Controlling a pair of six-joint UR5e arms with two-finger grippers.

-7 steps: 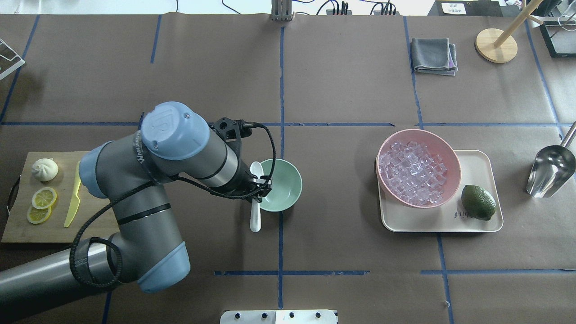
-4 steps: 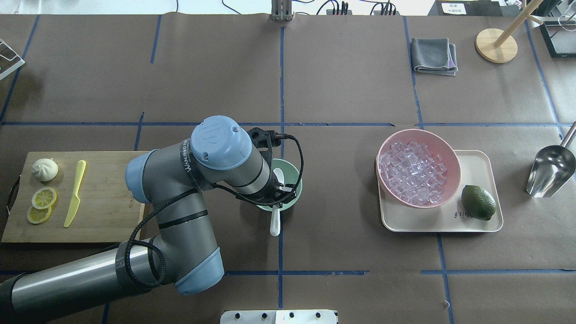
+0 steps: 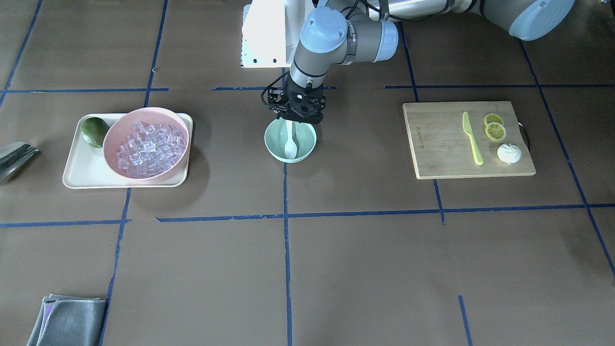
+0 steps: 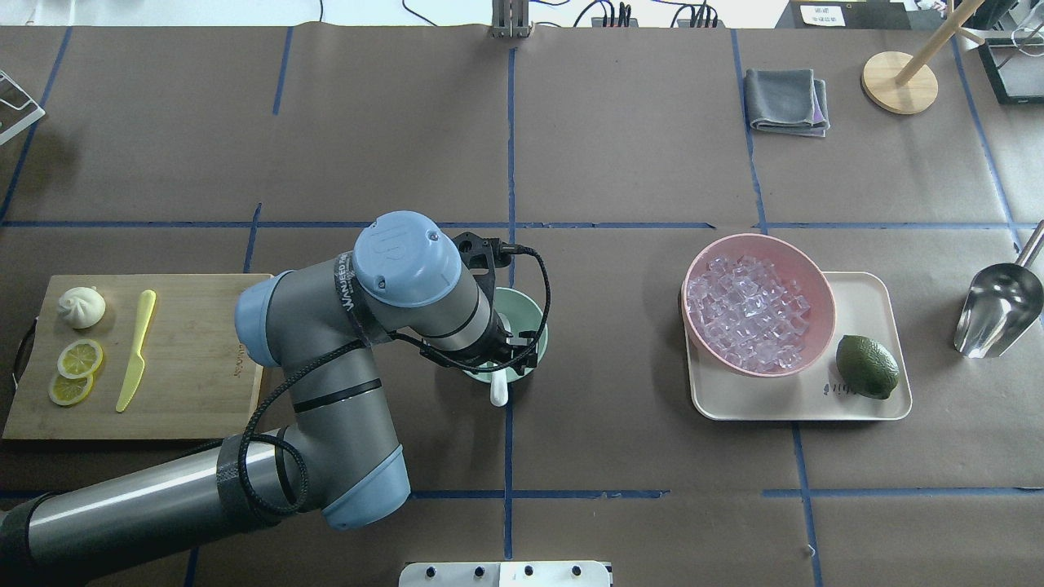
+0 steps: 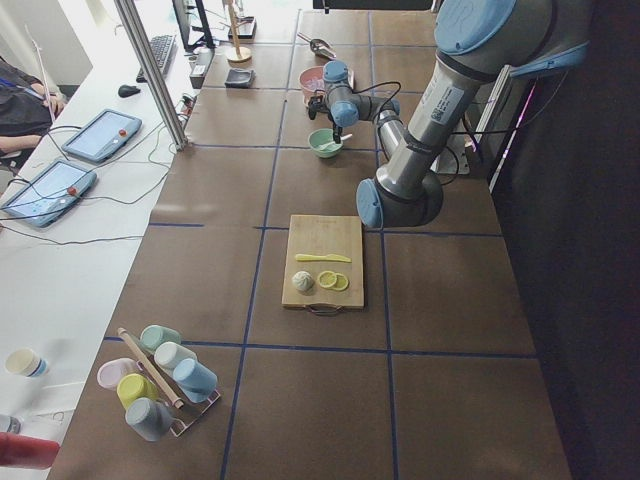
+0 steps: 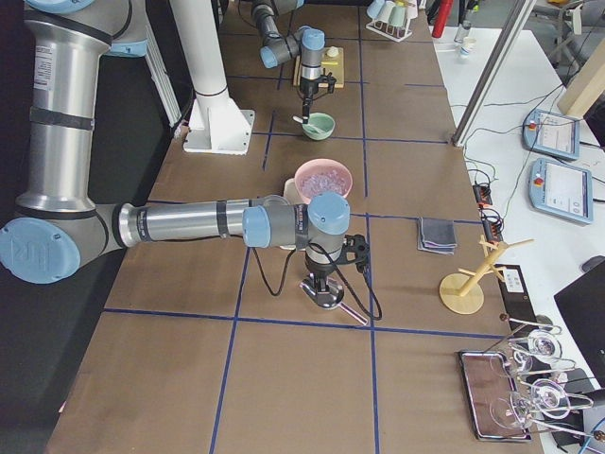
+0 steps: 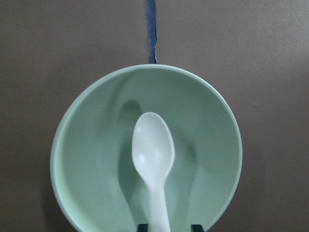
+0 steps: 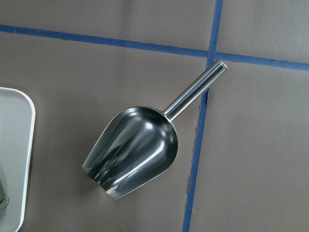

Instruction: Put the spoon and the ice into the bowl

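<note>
Dipping into bowl (image 7: pixel 87 145): spoon (image 7: pixel 152 150); lettering (image 4: pixel 833 389) illegible.

On my left, a wooden cutting board (image 4: pixel 196 383) holds a yellow-green plastic knife (image 4: pixel 134 350), two lemon slices (image 4: pixel 80 359) and a white bun (image 4: pixel 81 307). On my right, a shiny metal scoop (image 4: pixel 997 314) lies near a cream tray (image 4: pixel 864 302).

Robotics lab. Brown paper-covered bench (image 4: pixel 636 163) gridded with blue tape lines (image 4: pixel 510 147); grey-and-blue jointed arm (image 4: pixel 326 326); white steel pedestal (image 6: pixel 216 123); two control tablets (image 5: pixel 100 135), cabled, on white side desk (image 5: pixel 60 270), 9 o'clock of bench.
</note>
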